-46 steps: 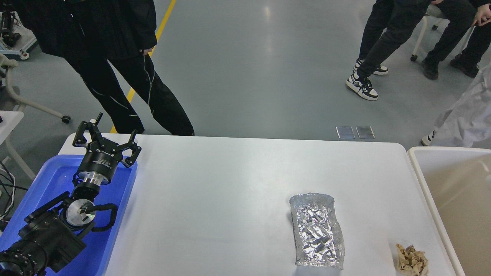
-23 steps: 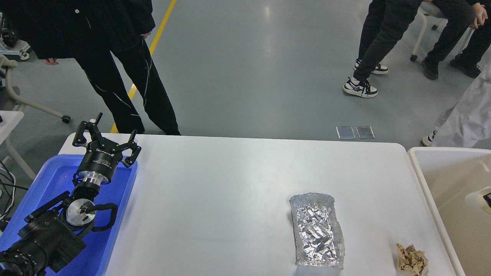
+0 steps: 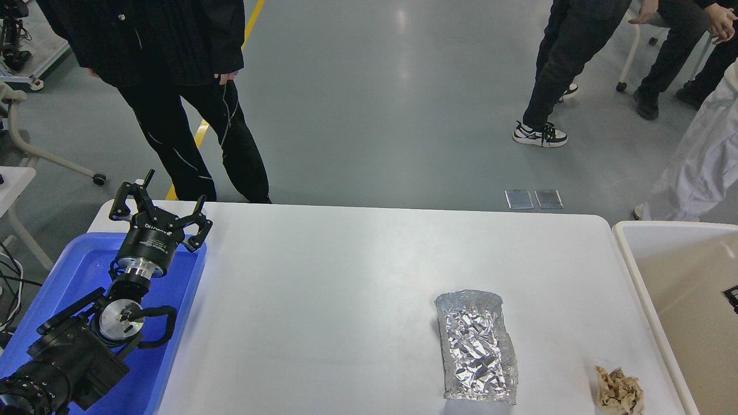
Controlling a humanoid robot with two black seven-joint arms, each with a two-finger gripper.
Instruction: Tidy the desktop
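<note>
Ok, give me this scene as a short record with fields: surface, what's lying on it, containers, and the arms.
surface: white desktop
items on it: crumpled foil tray, near right; brown paper wad, near-right corner
left container: blue tray, at the left edge
right container: beige-lined bin, beside the right edge
left gripper: open, holding nothing, above the blue tray
right gripper: not identifiable

Head view, down over desktop [image 3: 357, 271]

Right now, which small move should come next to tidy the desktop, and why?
Probably bring the right arm toward the crumpled brown paper: it lies on the desktop beside the bin, next to the foil tray. The left tool is open, far off over the blue tray.
</note>
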